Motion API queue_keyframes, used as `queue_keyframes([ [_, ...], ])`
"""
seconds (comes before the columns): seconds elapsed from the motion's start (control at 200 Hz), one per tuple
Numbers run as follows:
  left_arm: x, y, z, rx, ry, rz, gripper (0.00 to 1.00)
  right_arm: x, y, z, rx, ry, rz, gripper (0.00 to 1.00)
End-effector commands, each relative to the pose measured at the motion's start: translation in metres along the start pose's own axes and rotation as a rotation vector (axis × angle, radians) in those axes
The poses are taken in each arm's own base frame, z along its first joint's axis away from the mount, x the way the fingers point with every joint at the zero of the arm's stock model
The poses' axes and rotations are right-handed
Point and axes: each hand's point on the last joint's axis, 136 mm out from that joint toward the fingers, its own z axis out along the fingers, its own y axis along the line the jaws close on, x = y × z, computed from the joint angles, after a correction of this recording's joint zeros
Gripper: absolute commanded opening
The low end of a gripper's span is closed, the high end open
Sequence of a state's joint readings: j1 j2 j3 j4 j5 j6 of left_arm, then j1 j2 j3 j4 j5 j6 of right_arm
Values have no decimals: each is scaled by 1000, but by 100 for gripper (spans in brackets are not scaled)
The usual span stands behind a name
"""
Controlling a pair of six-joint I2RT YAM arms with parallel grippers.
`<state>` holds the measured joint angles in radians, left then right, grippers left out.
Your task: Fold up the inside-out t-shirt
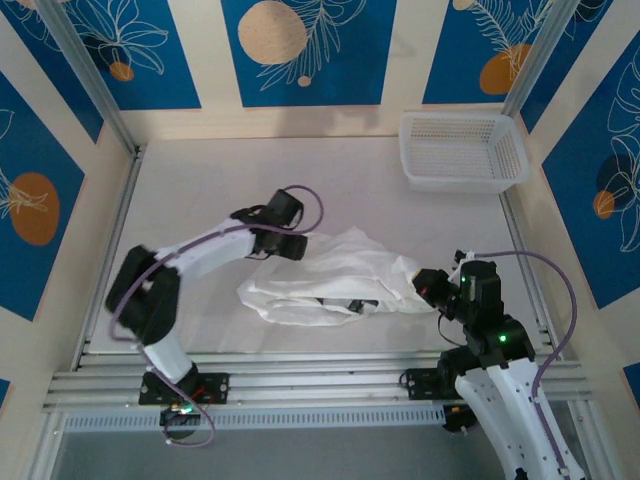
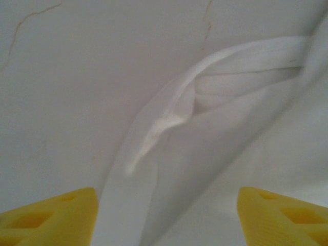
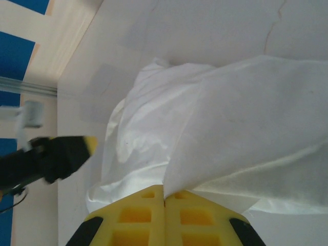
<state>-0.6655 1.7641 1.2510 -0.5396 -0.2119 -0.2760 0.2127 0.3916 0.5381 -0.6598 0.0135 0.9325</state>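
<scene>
Your left gripper (image 1: 290,243) stood open, its yellow fingers (image 2: 51,215) spread wide with nothing between them, hovering low over a rolled hem of the t-shirt (image 1: 330,280) where the cloth met bare table (image 1: 200,190). Your right gripper (image 1: 428,287) was closed, its two yellow fingers (image 3: 138,215) pressed flat together with a thin edge of the white fabric pinched in the seam between them. From there the shirt spread away from the right gripper as a bunched, wrinkled strip. Its long axis ran roughly parallel to the near edge of the table, from the right gripper at its right end toward the left arm's side. The left end lay rounded and flat on the table, nearer the near edge than your left gripper. A looser lobe of cloth rose from the middle of the strip toward the far edge, and your left gripper sat at that lobe's left side, touching or just above it; you could not tell which. A small dark mark showed in the folds near the strip's middle. The shirt lay in the near half of the table, centre to right. The white mesh basket (image 1: 460,183) stood well apart in the far right corner.
</scene>
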Motion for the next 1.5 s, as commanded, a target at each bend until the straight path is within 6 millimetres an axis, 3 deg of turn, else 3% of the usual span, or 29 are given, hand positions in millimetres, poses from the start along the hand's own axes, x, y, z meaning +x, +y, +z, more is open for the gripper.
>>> queue_keyframes([
  [0.0,-9,21,24,-182,33,138,78,-5,22,-11,-64,-7,-78,0],
  [0.15,-13,32,51,-293,64,192,82,-3,25,-15,-67,5,-101,0],
  [0.255,-16,55,54,-449,81,205,74,-5,26,-18,-64,0,-99,0],
  [0.355,-24,77,45,-514,63,163,59,-14,20,-24,-12,-51,-104,0],
  [0.415,-28,90,40,-502,62,123,45,-25,15,-31,39,-106,-113,0],
  [0.455,-31,98,37,-484,63,93,30,-33,13,-37,74,-146,-120,0],
  [0.515,-34,108,32,-436,67,42,0,-47,13,-48,111,-209,-136,0],
  [0.65,-40,111,17,-200,35,-123,0,-75,32,-69,121,-311,-171,0],
  [0.73,-51,105,-9,-28,-22,-230,0,-89,51,-77,89,-350,-187,0],
  [0.79,-65,101,-43,109,-104,-313,0,-103,69,-88,55,-397,-202,0],
  [0.875,-89,106,-110,257,-263,-401,0,-128,98,-113,13,-500,-216,0],
  [1.02,-111,137,-235,333,-525,-464,0,-170,150,-176,-95,-736,-206,0],
  [1.125,-107,160,-294,283,-630,-476,0,-187,176,-210,-150,-835,-211,0],
  [1.205,-99,173,-316,243,-673,-493,0,-193,190,-222,-171,-854,-222,0],
  [1.29,-88,180,-326,225,-690,-514,0,-196,197,-229,-178,-867,-229,0],
  [1.38,-78,182,-325,227,-683,-525,0,-197,195,-227,-159,-861,-237,0],
  [1.495,-72,170,-313,302,-648,-536,0,-192,182,-208,-113,-806,-225,0],
])
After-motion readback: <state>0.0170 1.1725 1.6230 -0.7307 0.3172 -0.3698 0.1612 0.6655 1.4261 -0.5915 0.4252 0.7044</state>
